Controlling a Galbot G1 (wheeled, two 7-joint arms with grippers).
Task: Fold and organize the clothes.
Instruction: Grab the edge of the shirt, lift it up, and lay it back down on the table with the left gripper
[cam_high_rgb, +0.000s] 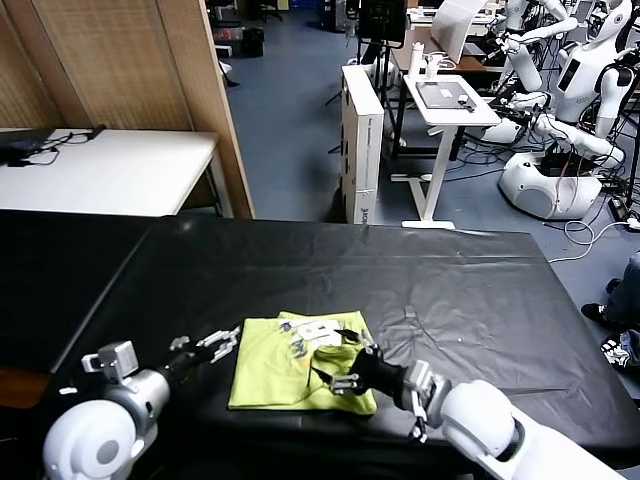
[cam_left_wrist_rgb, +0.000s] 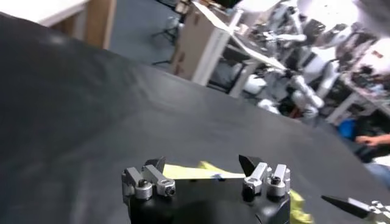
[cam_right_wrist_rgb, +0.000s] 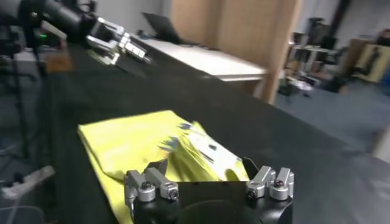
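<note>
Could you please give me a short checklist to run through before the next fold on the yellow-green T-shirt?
1. T-shirt lying on the black table, partly folded: ok.
2. Left gripper open, beside the shirt's left edge, not touching it: ok.
3. Right gripper open, over the shirt's right edge: ok.
4. Right fingers actually around cloth: cannot tell.
5. Shirt edges squared: not ok, the right side is rumpled.
</note>
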